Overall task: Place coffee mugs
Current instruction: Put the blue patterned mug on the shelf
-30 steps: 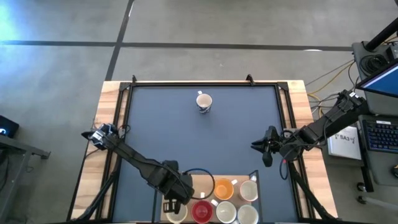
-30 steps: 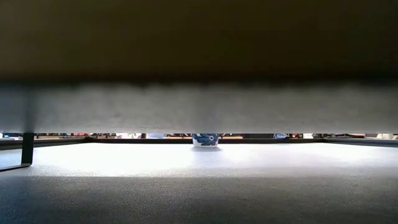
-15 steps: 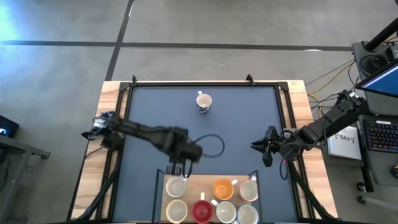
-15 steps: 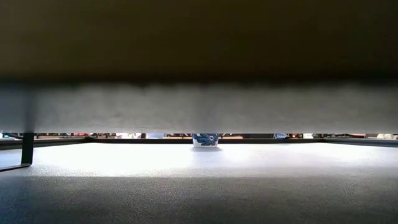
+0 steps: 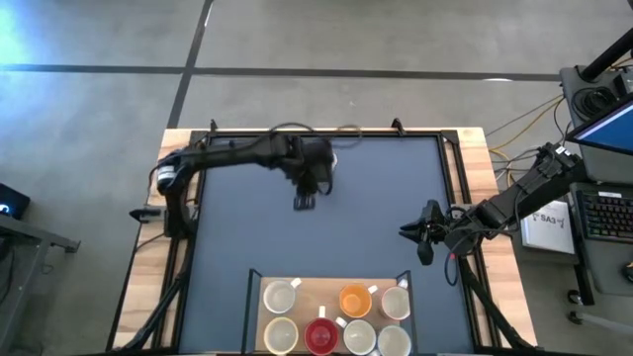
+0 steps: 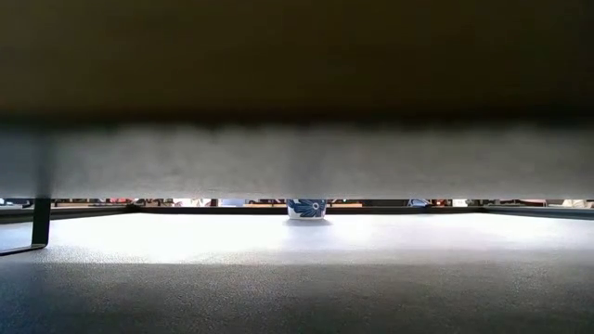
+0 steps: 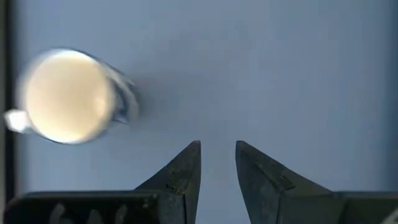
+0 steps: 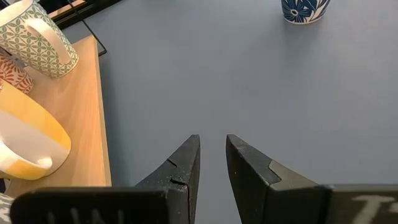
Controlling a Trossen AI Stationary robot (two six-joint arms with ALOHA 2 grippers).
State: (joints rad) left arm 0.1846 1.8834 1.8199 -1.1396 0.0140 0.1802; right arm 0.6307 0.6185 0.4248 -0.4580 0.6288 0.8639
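The left arm [image 5: 237, 153] reaches out long over the far part of the dark counter [image 5: 247, 227]. It starts at the left edge and stretches toward the middle of the far side. Its left tool [image 5: 305, 202] points down at the counter. In the left wrist view the two dark fingers [image 7: 186, 171] are close, with only a thin gap between them, and they pinch nothing.

One mug with a blue flower pattern [image 6: 306, 209] stands alone near the far edge of the counter. From above the left arm hides most of it. In the left wrist view this mug [image 7: 68, 96] is seen from the top, cream inside, up and to the left of the fingers and not touching them. In the right wrist view it stands upright and well away [image 8: 305, 9].

The right arm [image 5: 514, 198] waits at the right side of the counter, bent in from the edge. Its right tool [image 5: 410, 232] has fingers [image 8: 183, 168] nearly together and holds nothing.

At the near edge is a wooden tray [image 5: 312, 295]. On it stand the other mugs in two rows: a cream one [image 5: 280, 296], an orange one [image 5: 355, 300], a red one [image 5: 320, 336] and more pale ones [image 5: 396, 302].
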